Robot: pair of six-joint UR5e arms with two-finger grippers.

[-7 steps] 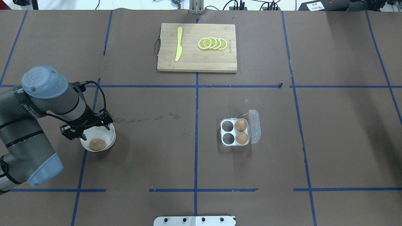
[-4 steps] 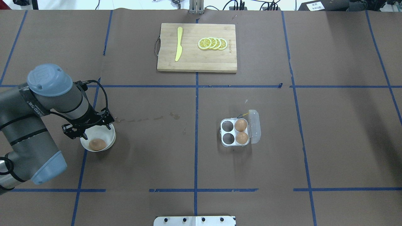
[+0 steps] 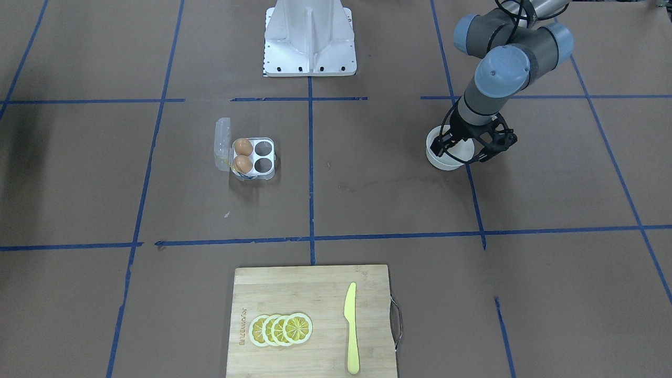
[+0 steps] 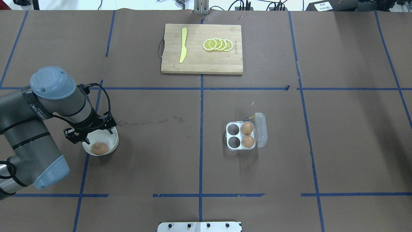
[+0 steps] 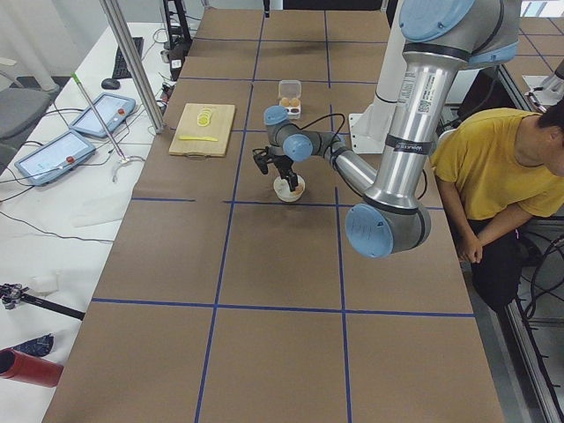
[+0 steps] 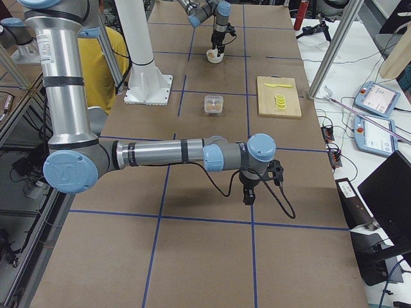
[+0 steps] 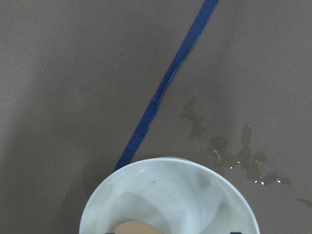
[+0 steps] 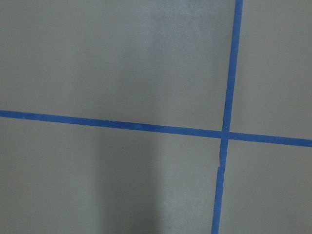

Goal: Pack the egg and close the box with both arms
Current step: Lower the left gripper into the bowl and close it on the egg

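Left claw [image 4: 96, 134] is hanging spread wide over the white bowl [image 4: 116, 141]. The egg [image 4: 99, 148] is lying inside that bowl. The box [image 4: 240, 136] is sitting lid-open, well apart from the bowl. Right claw [image 6: 248, 197]: wide open above the table.

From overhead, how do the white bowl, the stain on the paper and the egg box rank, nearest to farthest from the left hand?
1. white bowl, partly under the left hand.
2. stain, just to its right.
3. egg box, in the right half.
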